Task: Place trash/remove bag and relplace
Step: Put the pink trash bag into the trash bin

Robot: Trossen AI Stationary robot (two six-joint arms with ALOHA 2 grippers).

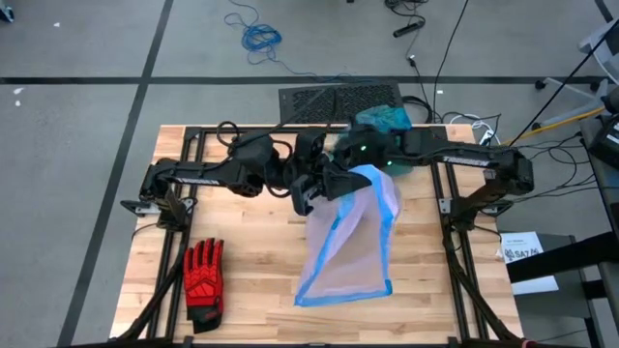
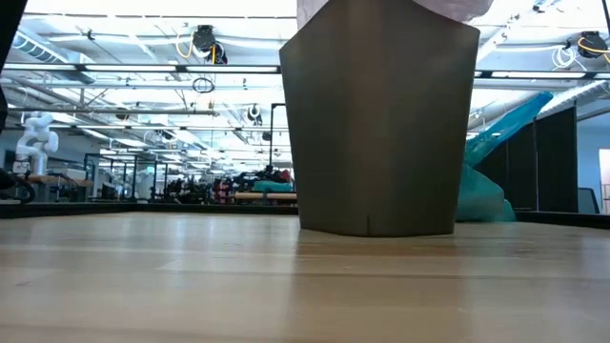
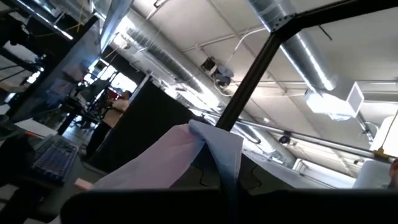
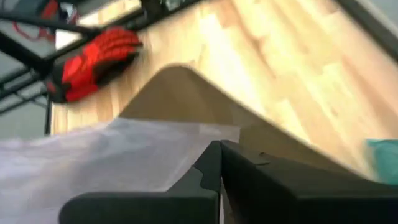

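A pale lilac translucent bag with a blue rim (image 1: 348, 242) hangs from my left gripper at the table's middle and spreads toward the near edge. It drapes over a grey-brown bin (image 2: 381, 124), whose curved rim (image 4: 180, 74) shows in the right wrist view. Only my left gripper (image 1: 314, 196) is shut on this lilac bag. The teal-green bag (image 1: 383, 118) lies crumpled at the table's far edge, behind the bin (image 2: 486, 181). The trash is out of view. My left gripper (image 3: 227, 193) pinches the lilac bag at its blue rim (image 3: 217, 143) between its two fingers, which slant upward. A bunched fold of film stands up out of the fingers; how many layers it has, I cannot tell. My right gripper (image 4: 219, 168) holds nothing between its shut fingers, slanting down over the bin's rim. The film spreads slack beyond the fingers, above the bin's opening.
A red-and-black glove (image 1: 203, 280) lies near the table's front left corner. Bare wood (image 2: 191, 276) stretches in front of the bin. A black frame (image 1: 193, 135) runs along the table's far and side edges. A white sheet (image 1: 522, 253) lies off the right edge.
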